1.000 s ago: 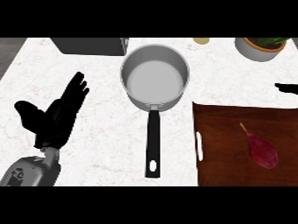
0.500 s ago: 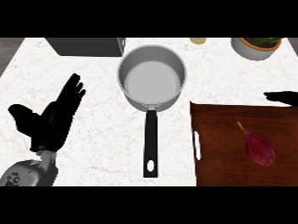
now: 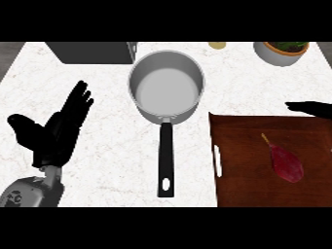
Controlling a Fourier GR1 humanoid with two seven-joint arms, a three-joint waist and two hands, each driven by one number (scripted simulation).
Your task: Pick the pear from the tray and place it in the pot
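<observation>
Bench [image 3: 111, 160]: white, marble-veined, matte.

Pot [image 3: 166, 87]: round, grey metal, smooth pale inside, with a long straight black handle pointing toward the robot and a hanging hole at its end.

Tray [image 3: 240, 146]: flat dark brown wood-like slab with slot handles on the left and right sides; its near edge is cut off by the view.

Pear [image 3: 286, 163]: dark red, teardrop shaped with a thin stem pointing up-left, lying on the tray right of its middle, well apart from the pot.

Left robot hand [image 3: 57, 129]: black, open, fingers straight and thumb spread, above bare bench left of the pot.

Right robot hand [image 3: 325, 109]: mostly cut off at the right edge; visible fingers stretched out, holding nothing, over the tray's far right corner. A second black patch lower at the edge cannot be made out.

Back edge, all partly cropped: dark grey box [image 3: 93, 51], pale bowl with greenery [image 3: 282, 52], small yellowish item [image 3: 217, 44].

Versus 0.5 s ago: the right robot hand has come further in over the tray; pear, pot and left robot hand are unchanged.
</observation>
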